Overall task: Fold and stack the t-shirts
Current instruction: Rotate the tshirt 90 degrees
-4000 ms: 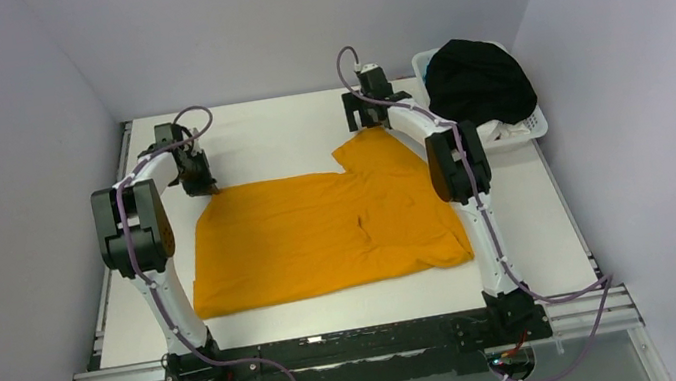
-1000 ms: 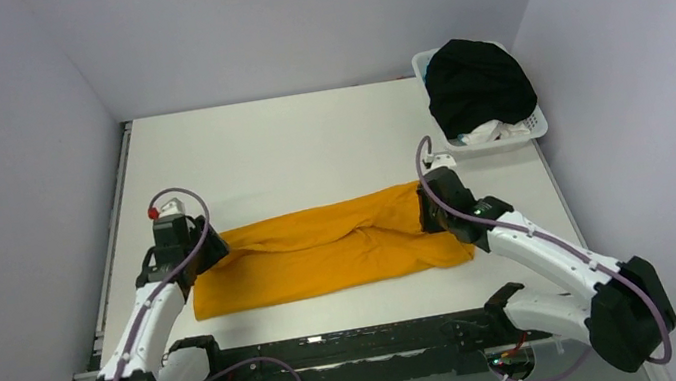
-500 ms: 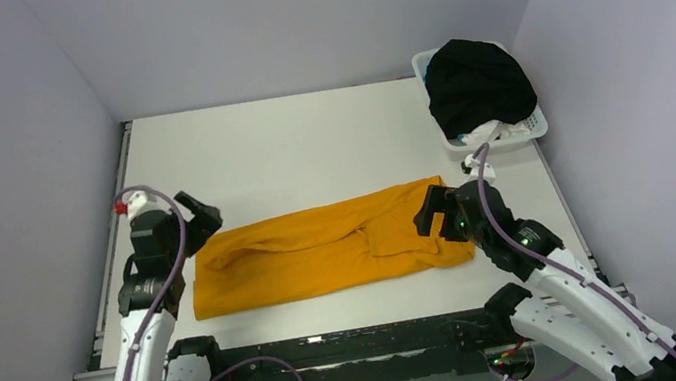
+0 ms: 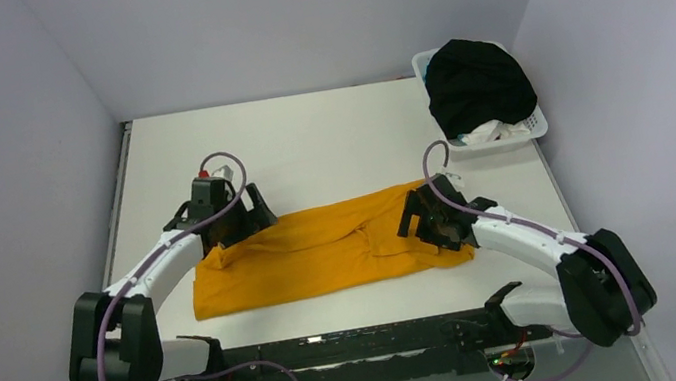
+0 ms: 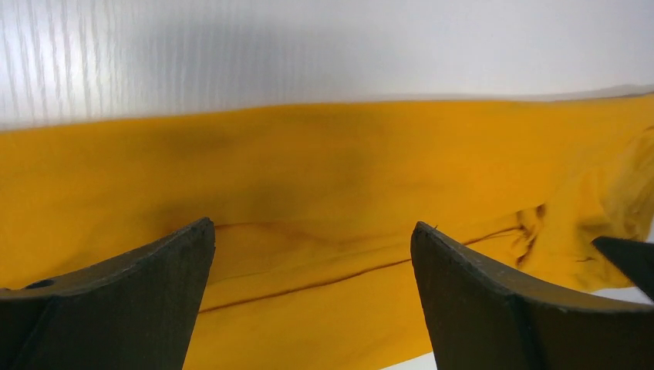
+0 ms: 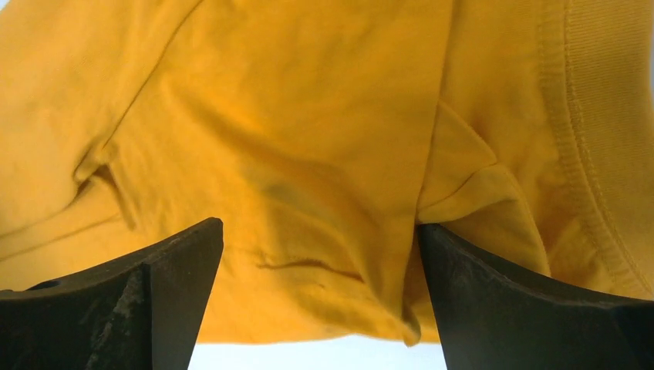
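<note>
Evidently the mustard-orange shirt (image 4: 323,253) lies as a long doubled band across the near half of the tabletop (image 4: 307,145), its far edge brought over toward the near one. One arm sits at each end. The left end effector (image 4: 254,218) hangs over the left end and the right end effector (image 4: 417,215) over the right. That spacing suits a pair that must handle both ends evenly, so the band does not skew.

Both are released. In the left wrist view the left end effector's (image 5: 312,228) fingers stand wide apart with only flat cloth below them. The right end effector (image 6: 320,228) is likewise spread above a bunched pleat beside the ribbed hem.

Whether any fingertip actually touches the fabric cannot be told — the wrist views are too close and the overhead one too coarse. The right arm covers part of the shirt's right end. At the far right the white basket (image 4: 535,127) holds a black shirt (image 4: 480,83) heaped on top. A scrap of white shows beneath it, and anything else inside is hidden.
</note>
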Robot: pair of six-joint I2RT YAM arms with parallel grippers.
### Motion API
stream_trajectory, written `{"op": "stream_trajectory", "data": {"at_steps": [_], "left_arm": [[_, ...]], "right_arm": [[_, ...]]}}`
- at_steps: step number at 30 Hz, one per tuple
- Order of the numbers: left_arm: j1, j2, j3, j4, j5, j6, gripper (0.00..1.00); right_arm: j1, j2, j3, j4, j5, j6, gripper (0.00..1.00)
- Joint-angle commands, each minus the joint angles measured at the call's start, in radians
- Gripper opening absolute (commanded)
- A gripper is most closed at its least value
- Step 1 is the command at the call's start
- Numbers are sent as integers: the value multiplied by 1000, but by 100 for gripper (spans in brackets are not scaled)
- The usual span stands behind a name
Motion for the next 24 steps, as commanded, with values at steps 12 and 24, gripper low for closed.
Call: {"op": "stream_trajectory", "data": {"at_steps": [12,24], "left_arm": [[-25,-87,-252,-98,49,-62,100],[-311,158,-99,283,243,-248,99]], "right_arm": [[-176,489,265,182,-95,-21,100],[-214,1202,1160,69,-320,-93,100]]}}
